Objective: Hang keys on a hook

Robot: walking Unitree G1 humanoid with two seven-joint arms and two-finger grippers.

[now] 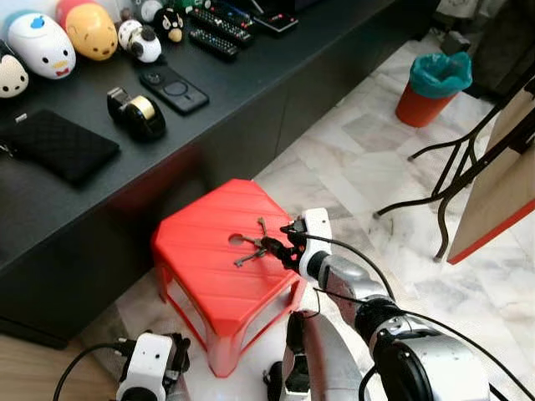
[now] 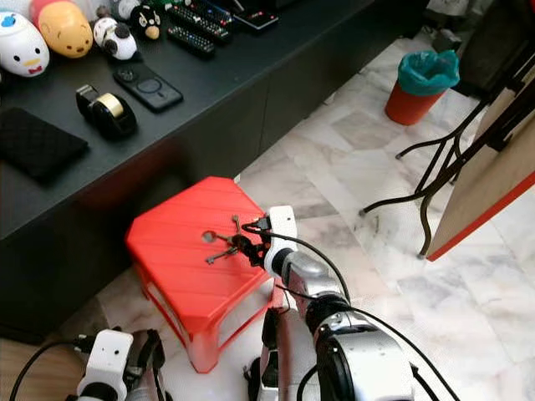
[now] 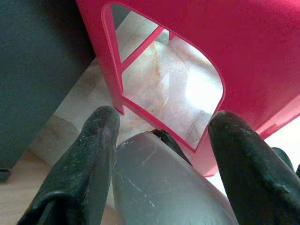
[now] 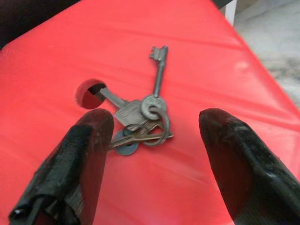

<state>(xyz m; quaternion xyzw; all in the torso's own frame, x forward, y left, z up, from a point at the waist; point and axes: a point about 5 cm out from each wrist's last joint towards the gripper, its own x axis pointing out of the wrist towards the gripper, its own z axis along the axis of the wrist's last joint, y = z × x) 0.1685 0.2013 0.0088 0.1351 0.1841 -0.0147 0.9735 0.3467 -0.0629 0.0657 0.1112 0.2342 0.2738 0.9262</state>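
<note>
A bunch of metal keys on a ring lies on top of a red plastic stool, beside the round hole in its seat. My right gripper hovers just right of the keys, low over the stool top. In the right wrist view its two black fingers stand wide apart on either side of the keys, touching nothing. My left gripper hangs low beside the stool's leg, open, with nothing between its fingers.
A long dark cabinet behind the stool carries a phone, a tape roll, a black pouch, toys and remotes. A teal-lined orange bin and a folding table's black legs stand right on marble floor.
</note>
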